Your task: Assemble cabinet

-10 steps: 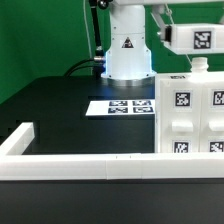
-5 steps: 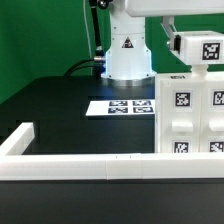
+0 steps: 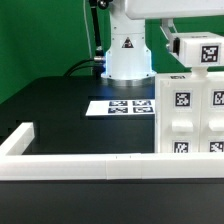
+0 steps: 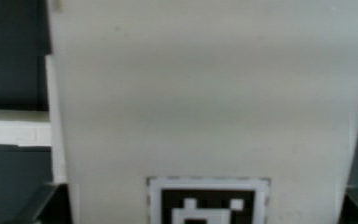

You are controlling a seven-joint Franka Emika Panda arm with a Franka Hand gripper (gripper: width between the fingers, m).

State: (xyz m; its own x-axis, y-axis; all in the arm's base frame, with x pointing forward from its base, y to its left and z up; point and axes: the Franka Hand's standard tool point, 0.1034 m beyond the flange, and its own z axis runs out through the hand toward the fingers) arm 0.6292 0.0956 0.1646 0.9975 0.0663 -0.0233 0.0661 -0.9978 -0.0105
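Note:
The cabinet [image 3: 192, 112], a large white box with tagged square fronts, stands at the exterior view's right. Just above its top hangs a smaller white tagged box [image 3: 206, 50], carried by my gripper [image 3: 178, 42], which is partly cut off by the picture's edge. In the wrist view this box [image 4: 202, 100] fills the space between my dark fingertips [image 4: 44, 205], and its tag [image 4: 206, 202] lies between them. The jaws stand wide, closed on the box's sides. I cannot tell whether the box touches the cabinet.
A long low white L-shaped rail [image 3: 80, 166] runs along the front and turns back at the exterior view's left. The marker board [image 3: 120, 106] lies flat in front of the robot's white base [image 3: 127, 55]. The table is black.
The held box has shifted toward the exterior view's right and a little lower, and its tag now faces the camera more squarely. Over the last half second it hardly moved.

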